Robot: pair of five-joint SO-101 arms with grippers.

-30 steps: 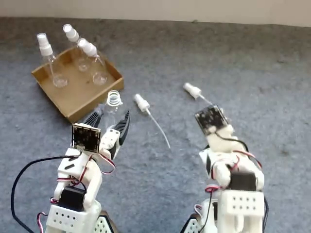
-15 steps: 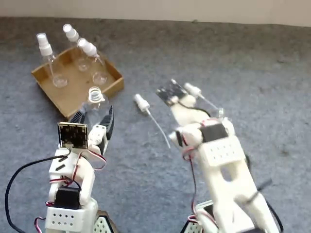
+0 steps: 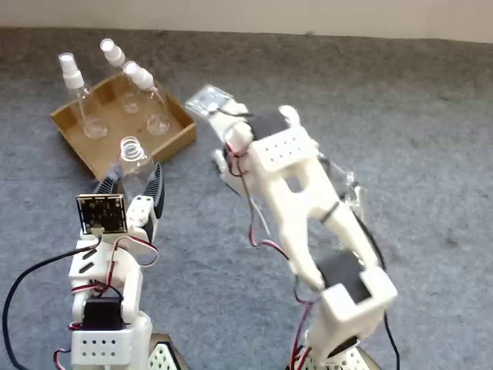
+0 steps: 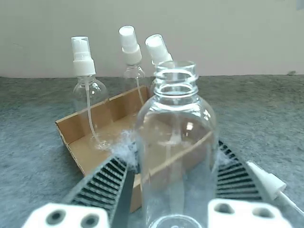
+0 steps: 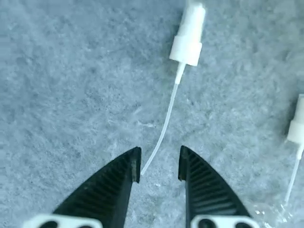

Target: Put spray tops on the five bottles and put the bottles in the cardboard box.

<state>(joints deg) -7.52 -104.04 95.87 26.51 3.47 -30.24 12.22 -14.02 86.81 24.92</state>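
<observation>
Clear uncapped bottle [image 4: 175, 123] upright, gripped by left tool [image 4: 173, 156], right tool [image 5: 159, 156] parted over flat-lying spray top [image 5: 187, 45], tube [image 5: 164, 130] toward it.

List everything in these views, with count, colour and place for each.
cardboard box: one, brown, far left part of the carpet
capped bottles: three, clear with white spray tops, standing in the box
open bottle: one, clear, no top, upright in the left gripper by the box's near wall
loose spray tops: two, white with thin tubes, lying on the carpet
clear object: one, beside the right arm; too hidden to identify
carpet: one, grey, under everything
wall: one, pale, along the far edge
left gripper: one, black fingers, closed on the open bottle
right gripper: one, black fingers, open, astride one spray top's tube end
</observation>
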